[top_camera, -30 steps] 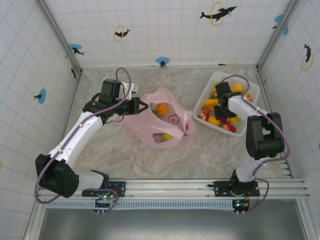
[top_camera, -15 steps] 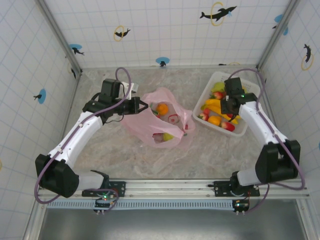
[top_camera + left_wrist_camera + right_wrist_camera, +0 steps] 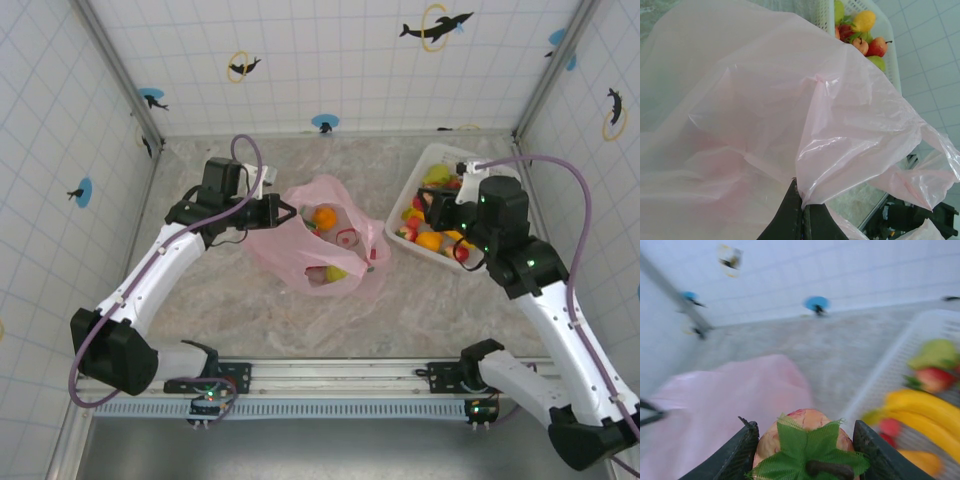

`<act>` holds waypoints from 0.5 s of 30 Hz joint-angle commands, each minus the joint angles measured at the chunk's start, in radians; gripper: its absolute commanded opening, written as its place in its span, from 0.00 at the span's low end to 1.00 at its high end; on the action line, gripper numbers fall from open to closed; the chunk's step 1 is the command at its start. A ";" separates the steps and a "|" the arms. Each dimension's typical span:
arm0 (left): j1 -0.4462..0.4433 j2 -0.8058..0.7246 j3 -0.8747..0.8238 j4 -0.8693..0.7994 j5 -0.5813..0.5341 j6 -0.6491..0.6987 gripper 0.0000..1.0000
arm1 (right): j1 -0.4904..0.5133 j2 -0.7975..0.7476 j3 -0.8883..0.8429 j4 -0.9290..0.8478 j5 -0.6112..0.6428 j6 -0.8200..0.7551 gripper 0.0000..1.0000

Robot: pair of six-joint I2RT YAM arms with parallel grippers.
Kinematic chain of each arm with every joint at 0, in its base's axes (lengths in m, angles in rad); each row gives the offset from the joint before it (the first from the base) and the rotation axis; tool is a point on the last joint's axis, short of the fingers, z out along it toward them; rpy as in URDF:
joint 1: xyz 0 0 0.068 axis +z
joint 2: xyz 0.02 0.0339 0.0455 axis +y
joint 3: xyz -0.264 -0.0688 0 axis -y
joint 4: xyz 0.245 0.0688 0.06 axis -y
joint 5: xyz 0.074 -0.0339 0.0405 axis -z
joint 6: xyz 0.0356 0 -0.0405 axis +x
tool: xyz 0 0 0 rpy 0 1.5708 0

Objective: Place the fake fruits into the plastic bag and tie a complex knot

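The pink plastic bag (image 3: pixel 318 243) lies mid-table with an orange (image 3: pixel 325 216), a red fruit (image 3: pixel 347 238) and a yellow-green one (image 3: pixel 336 272) inside. My left gripper (image 3: pixel 285 213) is shut on the bag's left rim; in the left wrist view its jaws (image 3: pixel 803 201) pinch the pink film (image 3: pixel 850 135). My right gripper (image 3: pixel 428 207) hovers at the left end of the white basket. In the right wrist view it (image 3: pixel 807 437) is shut on a peach-coloured fake fruit (image 3: pixel 812 421) with a green leaf cap, and the bag (image 3: pixel 730 395) lies ahead to the left.
The white slatted basket (image 3: pixel 497 178) at the right holds several more fake fruits (image 3: pixel 430 240), among them bananas (image 3: pixel 920 407) and a pear (image 3: pixel 935 352). Tiled walls close in the back and both sides. A metal rail (image 3: pixel 400 375) runs along the near edge.
My right arm has risen out of the basket and swung left towards the bag, its gripper carrying the peach-coloured fruit. The left arm and the bag have stayed put.
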 commanded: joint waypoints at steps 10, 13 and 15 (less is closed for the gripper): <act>0.007 -0.009 0.034 -0.010 0.012 0.008 0.00 | 0.481 0.222 0.008 0.344 0.156 0.027 0.50; 0.007 -0.014 0.050 -0.031 0.025 0.019 0.00 | 0.516 0.291 0.004 0.354 0.226 -0.007 0.50; 0.007 -0.015 0.063 -0.052 0.033 0.035 0.00 | 0.532 0.332 -0.006 0.373 0.256 -0.035 0.49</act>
